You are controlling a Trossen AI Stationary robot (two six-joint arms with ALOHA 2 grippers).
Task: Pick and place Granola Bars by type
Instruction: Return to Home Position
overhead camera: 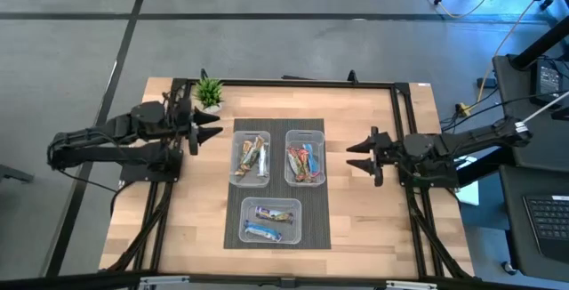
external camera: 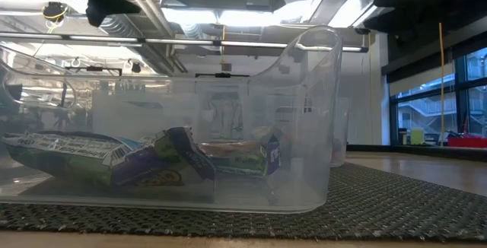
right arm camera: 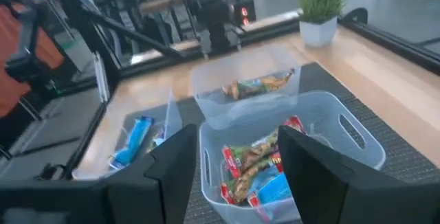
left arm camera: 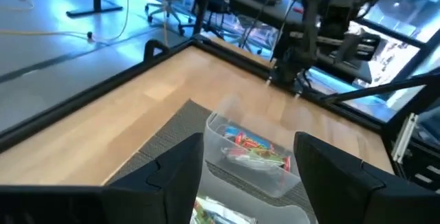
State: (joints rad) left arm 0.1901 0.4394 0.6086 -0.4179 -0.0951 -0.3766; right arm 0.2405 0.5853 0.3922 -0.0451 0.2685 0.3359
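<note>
Three clear rectangular plastic bins (overhead camera: 305, 132) sit close together on a dark woven mat (overhead camera: 316, 232) in the middle of the pale wooden tabletop (overhead camera: 364, 210). Every wrapped granola bar in sight lies inside one of them, with some wrappers mixed: in the high view, the brown-tan bars (overhead camera: 252, 157) are in the upper left bin, the red multicoloured bars (overhead camera: 304, 162) in the upper right bin, and a blue-white bar and a purple-and-brown bar in the lower bin. Sorting looks incomplete, though both arms hang off the mat. The left tool (overhead camera: 216, 125) hovers just beside the upper left bin, near a small green potted plant (overhead camera: 209, 92), with its fingers spread and empty. The right tool (overhead camera: 354, 156) hovers beside the upper right bin, likewise spread and holding nothing. Crinkled, glossy film wrappers slump against smooth, rigid bin walls with cut-out handles, and the mat's coarse weave probably keeps the light bins from sliding.
</note>
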